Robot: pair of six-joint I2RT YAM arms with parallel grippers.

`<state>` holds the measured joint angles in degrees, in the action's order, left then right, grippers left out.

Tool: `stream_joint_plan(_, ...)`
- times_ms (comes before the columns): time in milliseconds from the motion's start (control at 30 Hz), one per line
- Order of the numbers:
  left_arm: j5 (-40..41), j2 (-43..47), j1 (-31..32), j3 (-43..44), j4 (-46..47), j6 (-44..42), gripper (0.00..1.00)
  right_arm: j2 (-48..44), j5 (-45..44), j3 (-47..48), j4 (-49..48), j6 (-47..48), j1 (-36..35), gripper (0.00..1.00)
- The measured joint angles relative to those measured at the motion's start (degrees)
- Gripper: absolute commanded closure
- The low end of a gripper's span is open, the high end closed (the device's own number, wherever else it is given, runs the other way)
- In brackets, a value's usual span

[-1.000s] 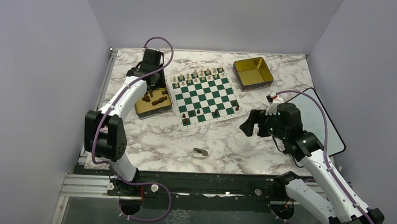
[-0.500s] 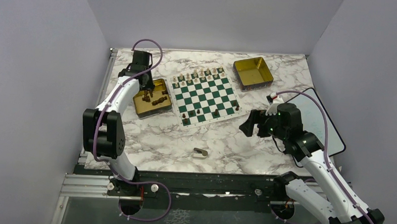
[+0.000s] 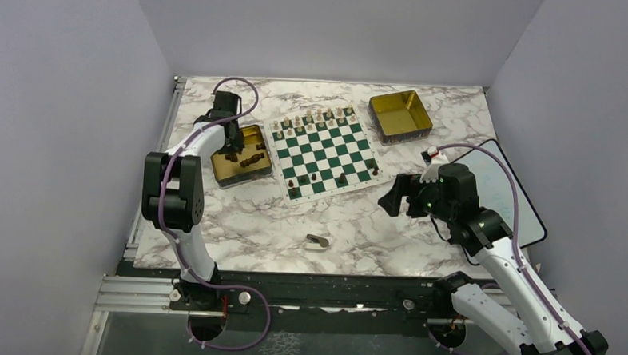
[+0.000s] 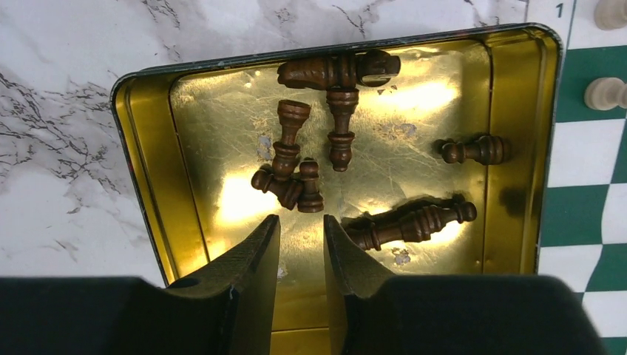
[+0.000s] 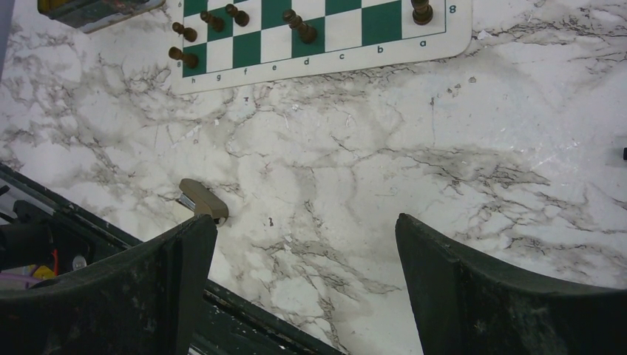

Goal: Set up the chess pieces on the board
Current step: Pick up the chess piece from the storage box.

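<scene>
- Dark chess pieces [image 4: 340, 71]: turned, glossy brown-black wood with ringed stems. Several lay on their sides in the gold tin [image 4: 140, 185]. Two lay crossed at the far wall, a small heap sat near the middle, one lay alone at the board side, and one long piece lay nearest the fingers.
- More dark pieces stood upright on the board [image 3: 324, 150], all in the rows nearest the arms and unevenly spaced.
- Board: dark green and white checks with a thin white border, flat on the marble table [image 5: 370, 148], just beside the tin.
- Pale pieces [image 3: 317, 118] stood along the board's far edge.
- Left gripper [image 4: 301, 222]: over the near part of the tin, fingers nearly together with a narrow gap and nothing between them. It touched no piece.
- Right gripper [image 5: 304, 222]: above bare marble, right of the board, fingers spread wide and empty.
- Second gold tin [image 3: 400, 115] sat at the board's far right corner.
- Small tan object [image 5: 201, 200] lay on the marble near the front edge; I could not make out what it was.
</scene>
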<state>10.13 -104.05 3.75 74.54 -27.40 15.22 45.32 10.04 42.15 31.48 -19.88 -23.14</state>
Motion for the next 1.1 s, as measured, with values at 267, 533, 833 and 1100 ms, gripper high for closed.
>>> stream_joint_plan(267, 0.0, -3.3, -0.3, 1.8, 0.7, 0.6, 0.74, 0.0, 0.0, 0.0, -0.1, 0.0, 0.0, 0.03)
stream_joint_plan(533, -0.8, -6.0, -0.3, 5.4, 1.7, 0.6, 0.74, 0.4, 0.0, 0.0, -0.1, 0.0, 0.0, 0.03)
stream_joint_plan(833, -1.9, -9.0, -0.3, 6.6, 2.9, 0.6, 0.74, 1.0, -0.1, 0.0, -0.2, 0.0, 0.0, 0.03)
stream_joint_plan(1100, -2.1, -10.6, -0.3, 7.0, 3.8, 0.6, 0.74, 0.9, -0.1, 0.0, -0.3, -0.2, 0.0, 0.03)
